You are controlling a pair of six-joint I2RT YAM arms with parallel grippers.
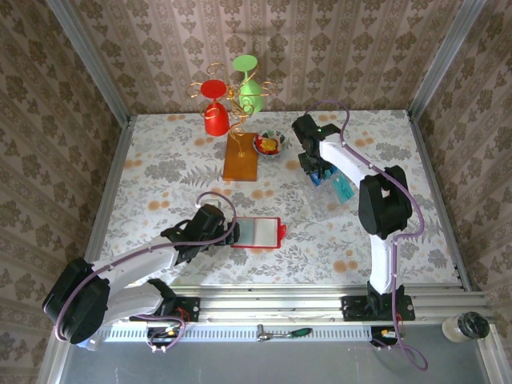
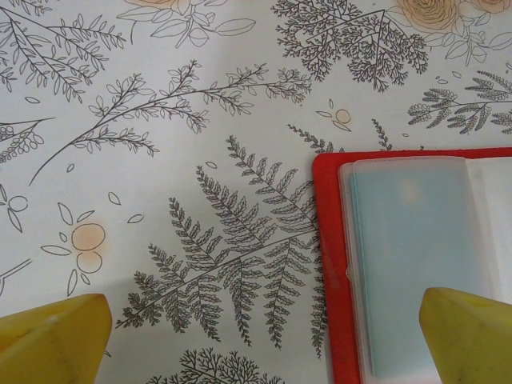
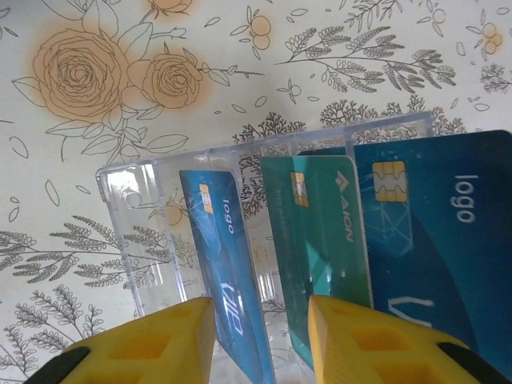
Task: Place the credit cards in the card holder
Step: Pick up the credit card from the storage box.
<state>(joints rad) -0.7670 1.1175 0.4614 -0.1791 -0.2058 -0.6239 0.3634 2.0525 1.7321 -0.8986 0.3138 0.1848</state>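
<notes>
Right gripper [image 3: 260, 312] half-open, credit card [image 3: 222, 256] between fingers [image 3: 152, 344]: centre, clench squarely, lift straight out of rack [image 3: 132, 216]. Left gripper [image 2: 264, 320] released wide.

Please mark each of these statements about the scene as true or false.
1. The card holder lies open on the table. True.
2. The left gripper is shut. False: its jaws stand wide open.
3. The credit cards stand in the clear rack. True.
4. The right gripper hovers over the card holder. False: it is at the rack, one card between its jaws.
</notes>
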